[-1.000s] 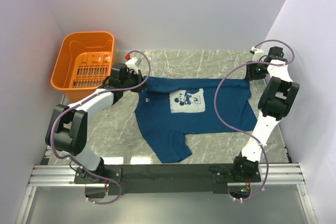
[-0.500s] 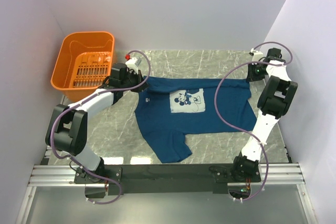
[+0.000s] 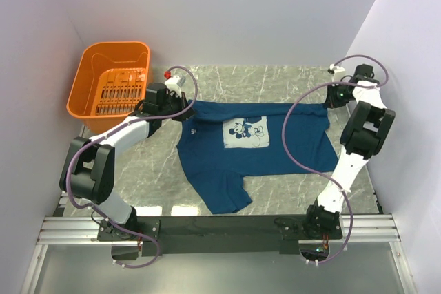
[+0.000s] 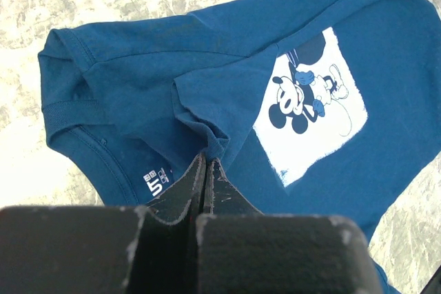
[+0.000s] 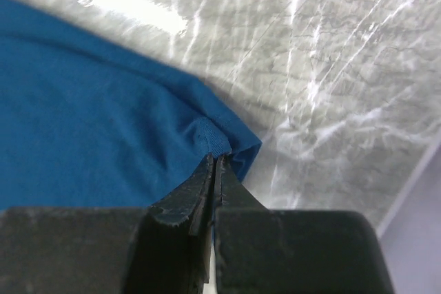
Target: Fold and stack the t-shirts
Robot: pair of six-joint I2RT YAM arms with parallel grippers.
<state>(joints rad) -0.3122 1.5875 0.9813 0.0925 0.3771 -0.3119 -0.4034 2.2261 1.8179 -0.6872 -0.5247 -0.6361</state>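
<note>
One dark blue t-shirt (image 3: pixel 255 151) lies spread on the marble table with its white cartoon print (image 3: pixel 246 132) facing up. A lower part of it is bunched toward the near edge. My left gripper (image 3: pixel 187 116) is shut on a pinched ridge of fabric beside the collar, and the left wrist view shows the cloth (image 4: pixel 138 80) gathered at the closed tips (image 4: pixel 208 160). My right gripper (image 3: pixel 329 103) is at the shirt's far right corner. In the right wrist view its tips (image 5: pixel 216 158) are shut on the hemmed corner of the shirt (image 5: pixel 89 135).
An orange plastic basket (image 3: pixel 110 87) stands at the back left, just beyond the left gripper. White walls close in the table at the back and on both sides. Bare marble (image 3: pixel 275 80) shows behind the shirt.
My right gripper has closed on the shirt's far right corner, and its wrist has shifted slightly to the right. The left arm and the shirt have stayed put.
</note>
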